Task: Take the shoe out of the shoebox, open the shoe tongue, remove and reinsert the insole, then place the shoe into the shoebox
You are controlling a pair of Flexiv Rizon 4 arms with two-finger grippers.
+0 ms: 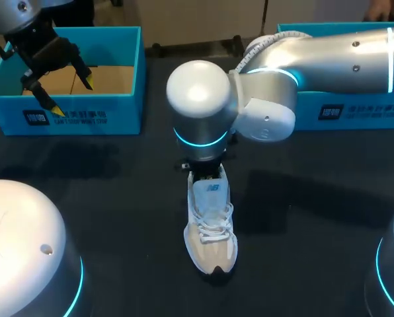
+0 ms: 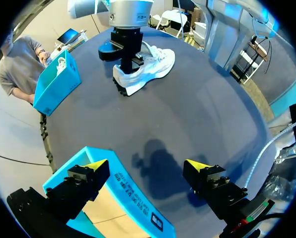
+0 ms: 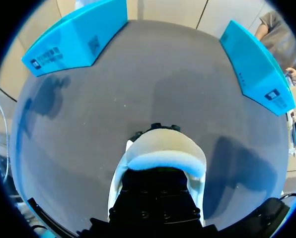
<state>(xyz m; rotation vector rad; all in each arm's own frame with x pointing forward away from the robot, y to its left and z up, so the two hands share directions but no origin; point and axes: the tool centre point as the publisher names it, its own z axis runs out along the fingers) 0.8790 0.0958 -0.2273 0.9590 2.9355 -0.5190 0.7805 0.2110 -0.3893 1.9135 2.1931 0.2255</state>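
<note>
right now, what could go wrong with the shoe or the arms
The right tool reaches down into the shoe, which stands unbraced on the table; a pull could drag or tip it. The left tool hangs open above the shoebox wall, so lowering it might strike the rim.

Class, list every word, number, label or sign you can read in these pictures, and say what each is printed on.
Left shoebox, front wall: white label, too blurred to read.
Right shoebox, front wall: white label, too blurred to read.
Shoe, tongue: small mark, too small to read.
No legible text anywhere.
</note>
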